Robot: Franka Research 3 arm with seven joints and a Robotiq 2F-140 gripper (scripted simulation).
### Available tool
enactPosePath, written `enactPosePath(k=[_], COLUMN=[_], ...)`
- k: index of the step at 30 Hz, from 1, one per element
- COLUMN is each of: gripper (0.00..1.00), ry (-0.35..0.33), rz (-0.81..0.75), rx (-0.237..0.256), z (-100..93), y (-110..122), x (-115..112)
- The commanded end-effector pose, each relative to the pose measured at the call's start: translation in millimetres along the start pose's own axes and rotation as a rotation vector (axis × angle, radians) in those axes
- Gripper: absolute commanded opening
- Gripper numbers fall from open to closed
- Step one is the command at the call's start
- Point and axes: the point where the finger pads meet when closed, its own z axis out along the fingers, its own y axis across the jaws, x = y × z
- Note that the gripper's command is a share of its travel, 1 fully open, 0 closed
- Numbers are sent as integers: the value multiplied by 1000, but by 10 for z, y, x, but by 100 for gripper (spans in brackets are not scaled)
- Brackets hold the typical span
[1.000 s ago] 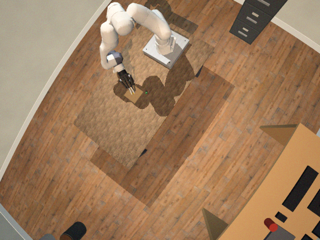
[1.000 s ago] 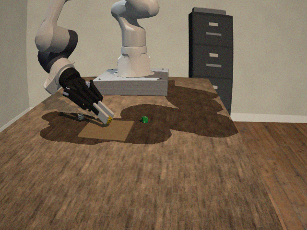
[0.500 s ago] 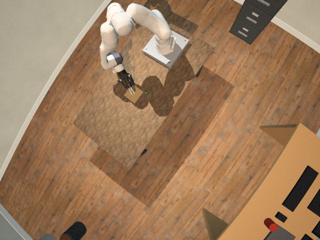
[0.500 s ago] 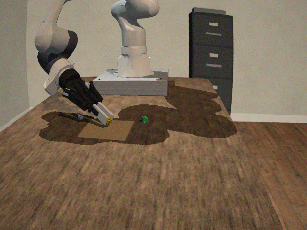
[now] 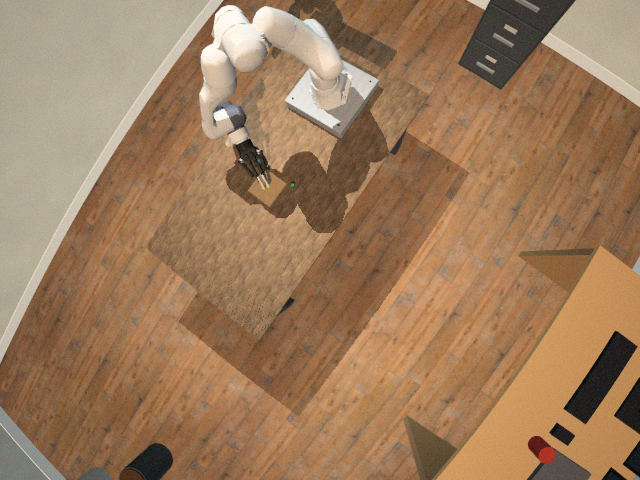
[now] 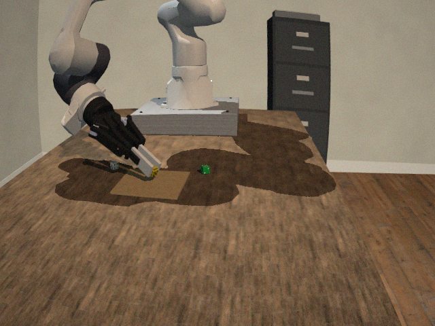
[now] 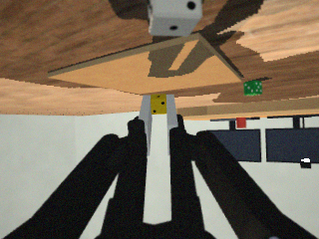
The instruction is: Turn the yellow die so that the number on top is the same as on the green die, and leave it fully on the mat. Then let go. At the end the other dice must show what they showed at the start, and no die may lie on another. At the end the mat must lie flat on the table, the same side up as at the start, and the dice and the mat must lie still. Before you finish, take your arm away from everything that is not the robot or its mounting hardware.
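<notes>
The place looked like an office fitted out with a robot corner: a dark filing cabinet [image 5: 509,43] [image 6: 300,66] with labelled, handled drawers stood against a plain pale wall, at about one o'clock in both the top and exterior views. Toward four o'clock in the top view was an orange-tan desk [image 5: 496,413] bearing flat black items and a red cylinder [image 5: 546,454], while a dark round bin [image 5: 155,459] stood near seven o'clock on the plank floor [image 5: 403,330] [image 6: 410,224]. The wood-topped bench [image 5: 217,248] [image 6: 211,252] with a robot arm [image 5: 297,41] [image 6: 189,52] bolted upon it lent a lab's touch.
</notes>
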Motion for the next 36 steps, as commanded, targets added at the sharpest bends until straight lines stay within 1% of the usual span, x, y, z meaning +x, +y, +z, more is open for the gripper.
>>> enactPosePath(k=[1,20,36], gripper=[7,7,7], ry=[1,1,1], rz=[-4,-4,-4], rx=[5,5,5], z=[-2,7,48], y=[-19,-19,-19], x=[5,24,99])
